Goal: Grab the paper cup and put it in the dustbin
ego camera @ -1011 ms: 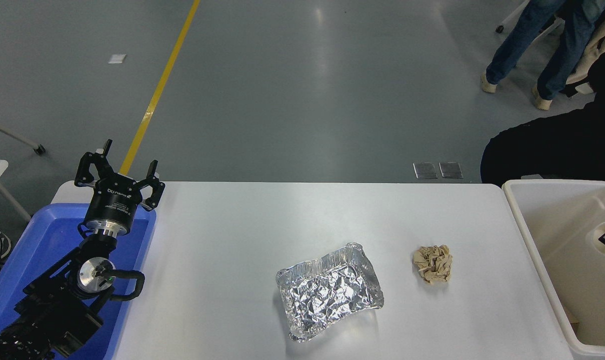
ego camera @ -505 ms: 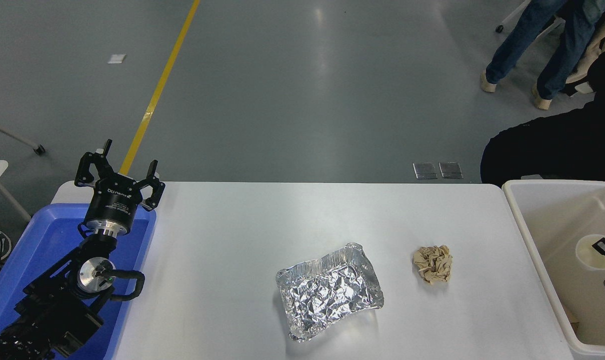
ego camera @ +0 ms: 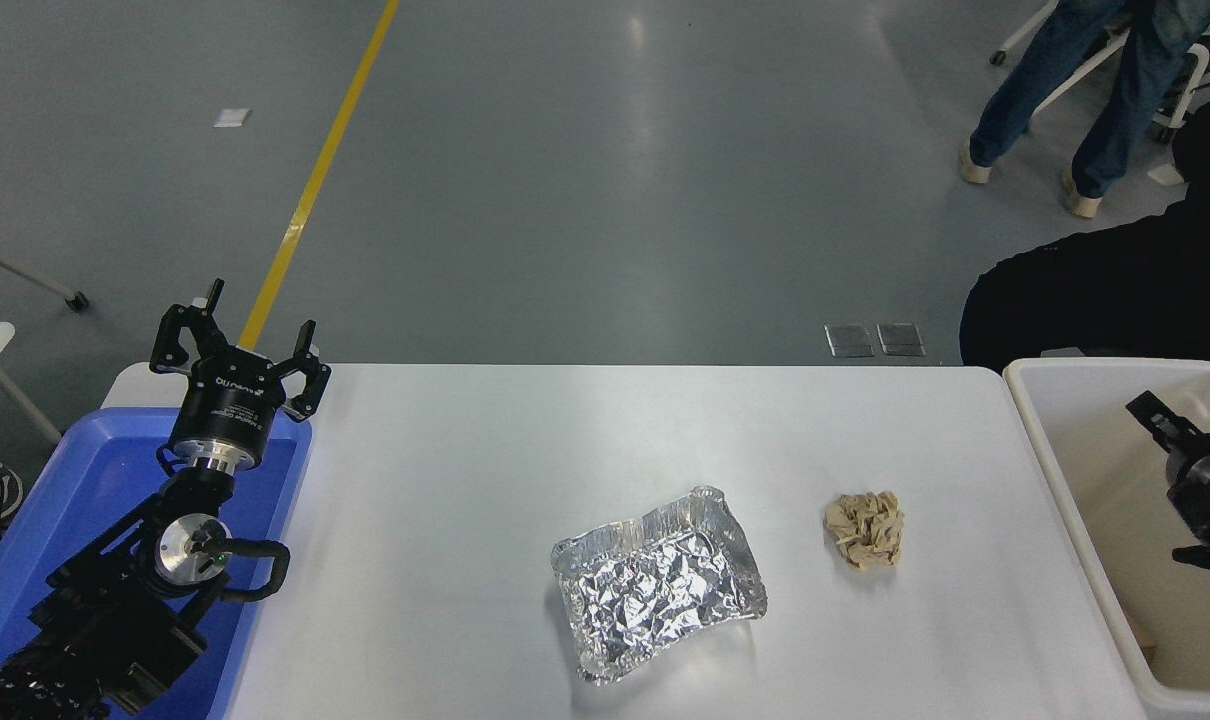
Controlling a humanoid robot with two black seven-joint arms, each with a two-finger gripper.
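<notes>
- Evidently the right tool (ego camera: 1168, 424) hangs over the dustbin (ego camera: 1105, 368) at the counter's (ego camera: 465, 480) right end, the spot for a drop; I cannot tell whether it is clenched or released.
- No paper cup shows; it may lie hidden in the bin beneath the tool.
- Parked over the blue bin (ego camera: 75, 490), the left tool (ego camera: 237, 345) is released, fingers spread.
- A foil tray (ego camera: 660, 580) and crumpled paper ball (ego camera: 865, 528) lie untouched on the white counter.
- Beyond it are grey floor, a yellow line (ego camera: 315, 180) and a standing person's legs (ego camera: 1055, 90).
</notes>
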